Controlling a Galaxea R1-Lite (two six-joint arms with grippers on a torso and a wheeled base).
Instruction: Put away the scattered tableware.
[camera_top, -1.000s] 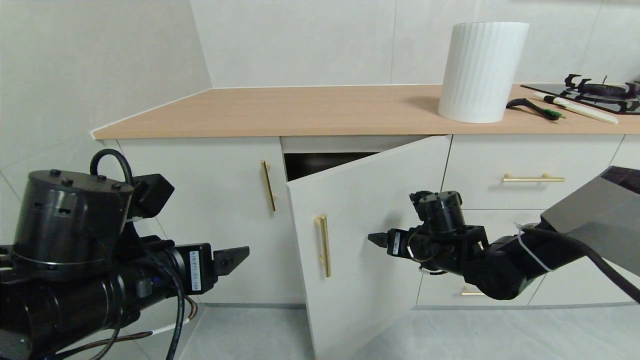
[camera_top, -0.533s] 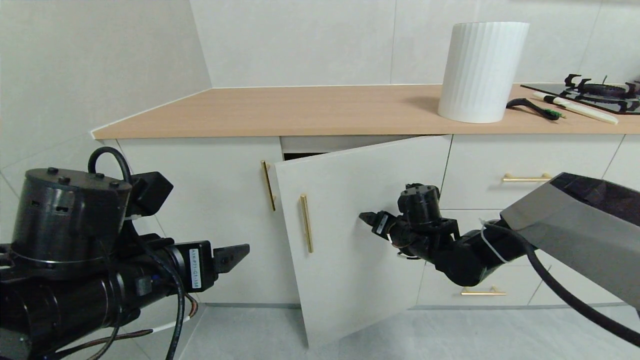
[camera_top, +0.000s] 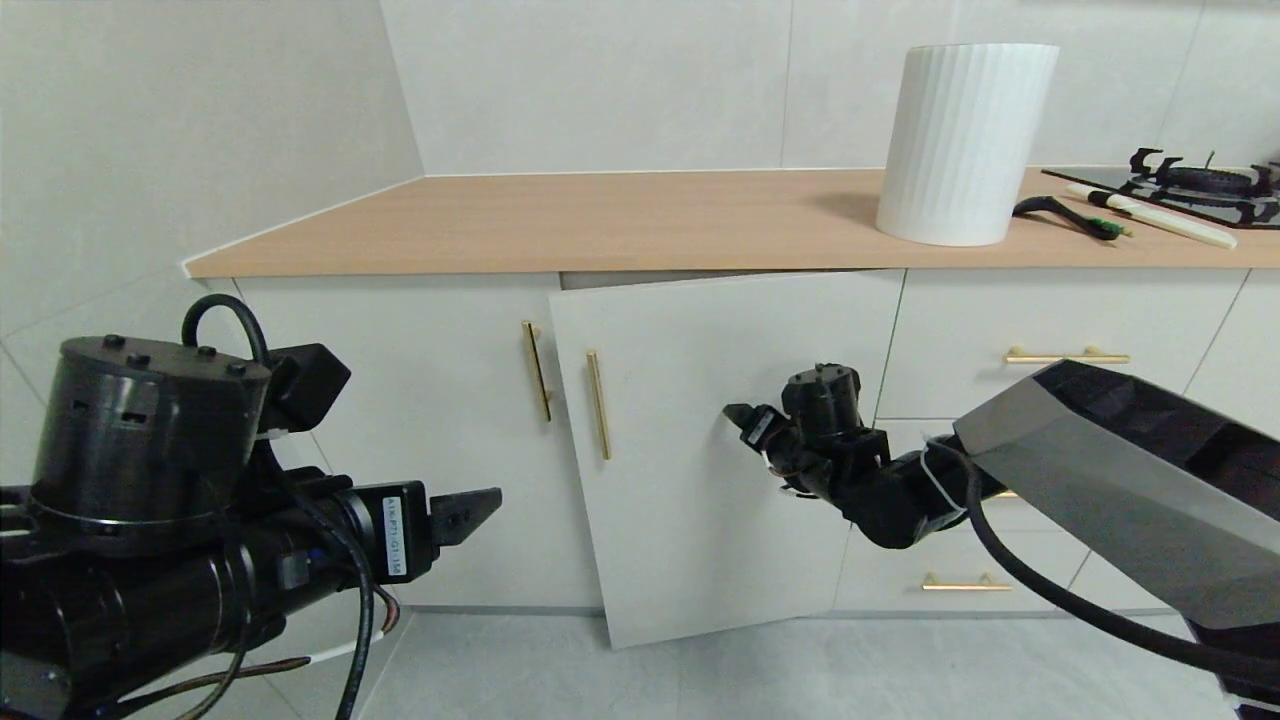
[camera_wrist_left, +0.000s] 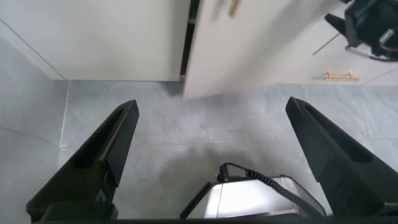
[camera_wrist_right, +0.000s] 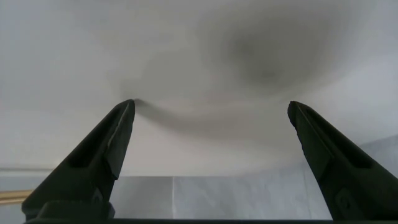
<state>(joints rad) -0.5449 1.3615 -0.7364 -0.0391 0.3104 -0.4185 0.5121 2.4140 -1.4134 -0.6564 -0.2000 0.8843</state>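
The white cabinet door (camera_top: 700, 450) under the wooden counter (camera_top: 560, 225) stands almost shut, its handle side still slightly out. My right gripper (camera_top: 741, 419) is open, and its fingertips rest against the door face (camera_wrist_right: 199, 62) to the right of the gold handle (camera_top: 597, 405). My left gripper (camera_top: 470, 515) is open and holds nothing, low at the left and well short of the cabinets. Its wrist view looks between the fingers (camera_wrist_left: 211, 106) at the floor and the door's lower corner (camera_wrist_left: 249, 56). A black-handled utensil (camera_top: 1065, 215) and a long white utensil (camera_top: 1150, 217) lie on the counter at the far right.
A tall white ribbed container (camera_top: 965, 145) stands on the counter beside the utensils. A black stove burner (camera_top: 1200, 185) is at the far right. Drawers with gold handles (camera_top: 1065, 355) sit right of the door, and another cabinet door (camera_top: 420, 430) sits left of it. Grey floor tiles (camera_top: 900, 670) lie below.
The cabinet door has swung from half open to almost shut, and the dark opening has shrunk to a narrow gap. My right gripper moved forward and left with the door. The left arm stayed still.
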